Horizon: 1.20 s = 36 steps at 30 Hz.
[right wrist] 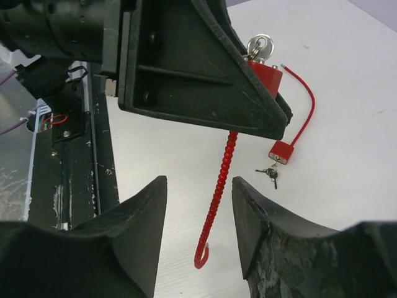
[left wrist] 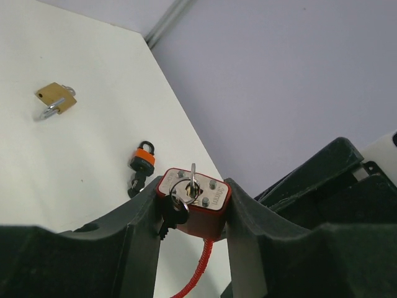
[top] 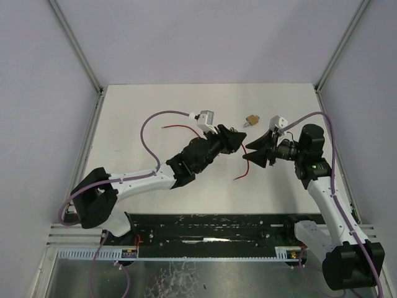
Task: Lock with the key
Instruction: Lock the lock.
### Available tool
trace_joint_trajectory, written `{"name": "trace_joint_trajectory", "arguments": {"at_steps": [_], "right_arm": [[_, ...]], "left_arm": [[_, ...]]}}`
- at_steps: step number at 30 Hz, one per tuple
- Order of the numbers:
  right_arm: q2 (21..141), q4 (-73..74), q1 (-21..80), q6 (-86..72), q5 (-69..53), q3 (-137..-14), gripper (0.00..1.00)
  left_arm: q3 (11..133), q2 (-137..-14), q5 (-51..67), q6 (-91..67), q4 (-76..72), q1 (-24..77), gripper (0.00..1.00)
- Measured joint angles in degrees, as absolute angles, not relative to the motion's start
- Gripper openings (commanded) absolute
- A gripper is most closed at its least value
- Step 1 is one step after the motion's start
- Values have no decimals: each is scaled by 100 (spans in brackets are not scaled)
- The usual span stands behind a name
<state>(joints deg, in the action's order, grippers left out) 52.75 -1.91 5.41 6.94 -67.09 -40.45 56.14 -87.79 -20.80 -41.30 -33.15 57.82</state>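
Red padlock, key in keyhole, pinched in left gripper; right gripper spread, facing it.

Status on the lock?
Left end effector shut on red lock, key inserted. Right end effector open, empty. Cable hangs free, nothing blocking.

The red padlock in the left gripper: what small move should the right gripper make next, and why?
Probably close the open right gripper on the red cable between its fingers, to hold the lock as the left lets go. The left gripper holds the red padlock with the key in its keyhole, the right jaws are empty, and the red cable hangs loose.
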Motion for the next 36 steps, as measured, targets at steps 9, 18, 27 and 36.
{"name": "trace_joint_trajectory", "arguments": {"at_steps": [9, 18, 27, 36], "right_arm": [[5516, -768, 530, -36, -6866, -3887, 51], [5640, -1332, 530, -735, -7008, -3719, 13], [5634, -1455, 519, -969, -7164, -3719, 0], [5443, -1444, 314, -952, -7004, -3721, 0]], "left_arm": [[5301, -8744, -696, -4104, -4123, 5400, 4], [5354, -8825, -40, -4080, -4545, 5393, 4], [5367, -8855, 3, -4045, -4609, 5382, 67], [5022, -8576, -338, -4235, -4547, 5374, 99]]}}
